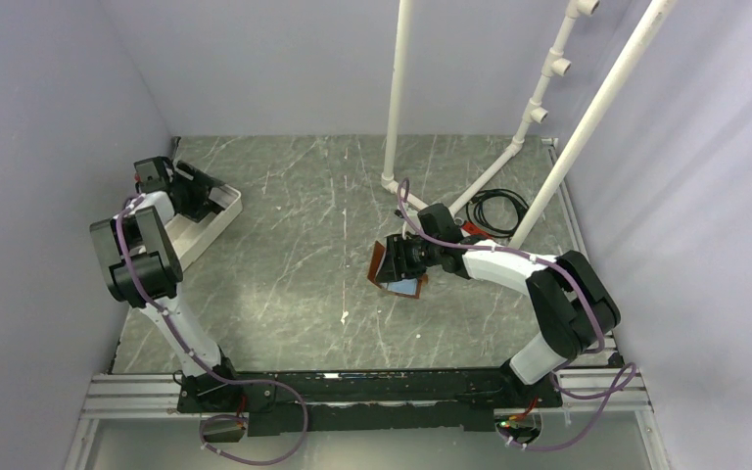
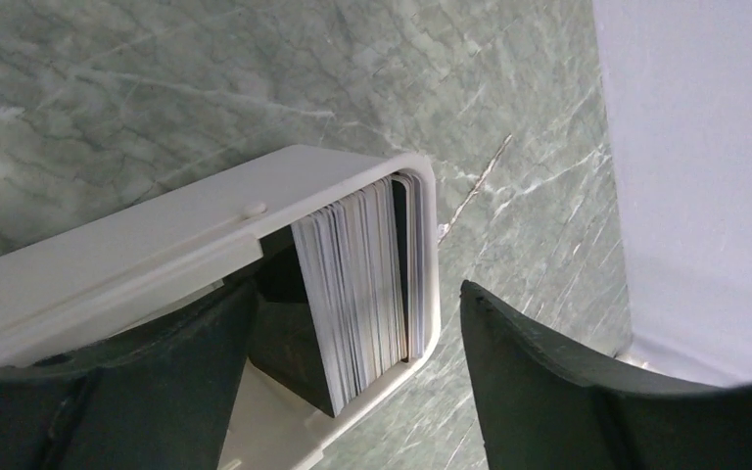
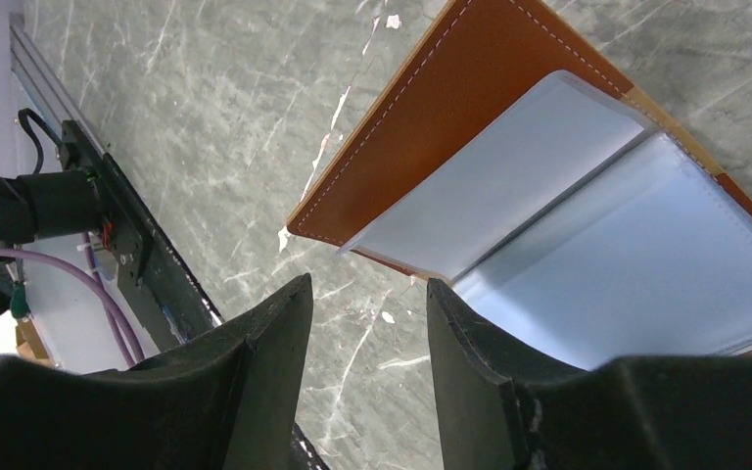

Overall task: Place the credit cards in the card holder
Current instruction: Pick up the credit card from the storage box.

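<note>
Find the credit cards (image 2: pixel 352 274) packed upright on edge in the end of the white tray (image 2: pixel 137 255), at the far left of the counter (image 1: pixel 304 215). See the left claw (image 2: pixel 356 294) hanging over them, fingers wide apart on either side of the stack, the right one seemingly beyond the tray's end wall, gripping nothing. Expect light, thin, stiff plastic with slick faces, pressed close together and so hard to separate from the neighbours. Better to pinch one card by its free top edge, across the two faces, and lift straight up; with too little bite, probably slipping, with too deep a bite, probably taking several. Find the brown leather card holder (image 3: pixel 431 127) open, right of centre, with clear sleeves (image 3: pixel 548 196) showing. Note the right claw (image 3: pixel 367 289) at its edge, fingers partly apart, nothing seen pinched between. Impossible to tell about any pressing of a finger on a sleeve. Treat the holder as soft and floppy, likely to slide or fold shut without support.
</note>
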You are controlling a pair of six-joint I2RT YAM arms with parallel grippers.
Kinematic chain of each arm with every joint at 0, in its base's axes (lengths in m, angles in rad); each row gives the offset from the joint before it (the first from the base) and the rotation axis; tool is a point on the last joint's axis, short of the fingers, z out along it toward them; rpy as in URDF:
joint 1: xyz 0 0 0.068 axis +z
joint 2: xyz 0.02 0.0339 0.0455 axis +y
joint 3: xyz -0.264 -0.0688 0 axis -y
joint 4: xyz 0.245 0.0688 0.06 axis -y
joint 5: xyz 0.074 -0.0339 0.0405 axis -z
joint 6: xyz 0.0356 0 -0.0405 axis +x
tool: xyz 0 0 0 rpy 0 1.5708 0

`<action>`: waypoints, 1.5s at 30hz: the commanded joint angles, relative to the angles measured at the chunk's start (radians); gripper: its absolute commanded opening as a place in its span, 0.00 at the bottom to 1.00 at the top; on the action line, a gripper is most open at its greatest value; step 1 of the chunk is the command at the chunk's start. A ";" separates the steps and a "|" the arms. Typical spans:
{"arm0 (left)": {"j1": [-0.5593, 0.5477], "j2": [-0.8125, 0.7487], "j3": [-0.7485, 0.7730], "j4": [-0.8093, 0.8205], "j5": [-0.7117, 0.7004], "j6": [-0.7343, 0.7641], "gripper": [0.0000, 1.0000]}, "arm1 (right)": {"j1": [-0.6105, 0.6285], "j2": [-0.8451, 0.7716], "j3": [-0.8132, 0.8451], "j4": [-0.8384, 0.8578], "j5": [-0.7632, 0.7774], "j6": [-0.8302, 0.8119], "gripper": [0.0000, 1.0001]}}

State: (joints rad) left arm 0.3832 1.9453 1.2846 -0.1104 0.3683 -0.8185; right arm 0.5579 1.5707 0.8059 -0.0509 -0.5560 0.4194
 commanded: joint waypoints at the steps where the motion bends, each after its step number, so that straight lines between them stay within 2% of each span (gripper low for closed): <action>1: -0.011 0.017 -0.016 0.116 0.042 -0.036 0.78 | -0.001 0.001 0.005 0.047 -0.008 -0.002 0.49; 12: -0.015 0.006 -0.027 0.149 0.053 -0.037 0.48 | -0.001 0.001 0.005 0.046 -0.006 -0.004 0.49; 22: -0.015 -0.009 -0.017 0.136 0.062 -0.027 0.36 | -0.001 0.010 0.008 0.046 -0.012 -0.002 0.49; 25: -0.015 -0.012 0.000 0.113 0.066 -0.024 0.27 | -0.001 0.014 0.007 0.047 -0.015 -0.001 0.49; 32: -0.015 -0.027 0.041 -0.002 0.055 0.006 0.25 | -0.002 0.012 0.009 0.047 -0.016 -0.001 0.49; 41: -0.014 -0.041 0.080 -0.066 0.072 0.013 0.17 | 0.000 0.012 0.010 0.047 -0.019 -0.001 0.49; 45: -0.013 -0.043 0.103 -0.111 0.074 0.004 0.08 | -0.001 0.013 0.012 0.046 -0.020 -0.004 0.49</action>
State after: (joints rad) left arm 0.3771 1.9556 1.3319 -0.1764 0.3946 -0.8139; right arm 0.5579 1.5841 0.8059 -0.0505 -0.5594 0.4194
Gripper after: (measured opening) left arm 0.121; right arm 0.492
